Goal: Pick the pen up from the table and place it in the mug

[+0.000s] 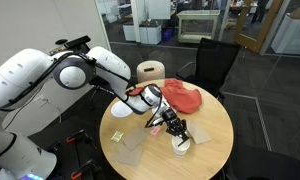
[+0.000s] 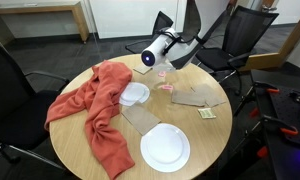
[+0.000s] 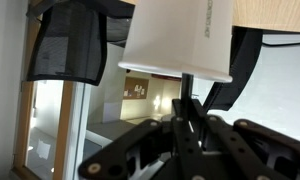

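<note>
The wrist view is upside down. In it my gripper (image 3: pixel 187 118) is shut on the pen (image 3: pixel 187 88), a thin dark stick that points straight at the white mug (image 3: pixel 180 40) and ends at its rim. In an exterior view the gripper (image 1: pixel 173 126) hangs just above the mug (image 1: pixel 181 144), which stands on the round light-wood table (image 1: pixel 215 140). In an exterior view the gripper (image 2: pixel 165 68) is over the far side of the table (image 2: pixel 205 140); the mug and pen are not discernible there.
A red cloth (image 2: pixel 100 105) lies across the table, also in an exterior view (image 1: pixel 182 98). Two white plates (image 2: pixel 165 148) (image 2: pixel 136 94), brown paper sheets (image 2: pixel 195 97), a pink scrap (image 2: pixel 166 87) and a small note (image 1: pixel 117 137) lie nearby. Black chairs (image 1: pixel 215 60) surround the table.
</note>
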Available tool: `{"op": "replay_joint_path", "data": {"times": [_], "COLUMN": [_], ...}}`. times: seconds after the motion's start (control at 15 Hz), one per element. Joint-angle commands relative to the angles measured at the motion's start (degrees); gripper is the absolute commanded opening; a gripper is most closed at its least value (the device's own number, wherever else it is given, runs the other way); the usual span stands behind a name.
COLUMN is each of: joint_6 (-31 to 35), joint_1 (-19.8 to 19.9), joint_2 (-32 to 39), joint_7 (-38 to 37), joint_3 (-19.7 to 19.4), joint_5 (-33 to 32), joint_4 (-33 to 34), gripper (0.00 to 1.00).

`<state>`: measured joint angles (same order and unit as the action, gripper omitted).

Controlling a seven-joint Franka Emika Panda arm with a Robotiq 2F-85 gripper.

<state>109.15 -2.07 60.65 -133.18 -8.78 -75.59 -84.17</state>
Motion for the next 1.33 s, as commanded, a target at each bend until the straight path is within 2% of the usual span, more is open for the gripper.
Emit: {"op": "replay_joint_path", "data": {"times": [0.0, 0.33, 0.53, 1.27], "joint_6": [-1.9, -2.0, -1.9, -1.9], "joint_1": [0.5, 0.4, 0.1, -0.4], "joint_2": [1.1, 0.2, -1.2, -10.1], "joint_7": [1.2, 0.6, -0.1, -2.0], "joint_3": [1.0, 0.7, 0.6, 0.6], "joint_5": [1.0, 1.2, 0.9, -0.1], "joint_4": [2.3, 2.0, 1.0, -5.0], "gripper": [0.42, 0.81, 1.00, 1.00]}}
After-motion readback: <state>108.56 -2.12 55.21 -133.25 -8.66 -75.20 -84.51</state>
